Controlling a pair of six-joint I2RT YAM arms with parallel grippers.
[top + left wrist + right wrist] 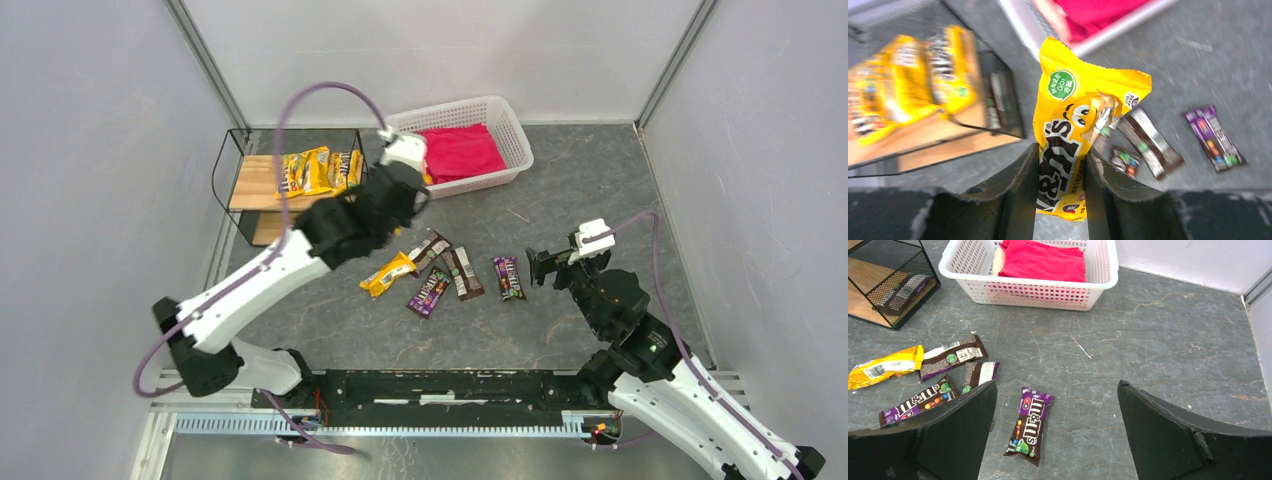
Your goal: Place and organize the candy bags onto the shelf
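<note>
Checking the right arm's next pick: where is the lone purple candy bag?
In the top view the lone purple bag lies flat on the table, just right of the loose bags and left of the open right gripper.

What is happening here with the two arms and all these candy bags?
The left gripper holds a yellow candy bag between its fingers, close to the shelf. Several yellow bags already lie on its top board. Five loose bags lie on the table. The right gripper is open and empty, near one of them, a dark bag.
</note>
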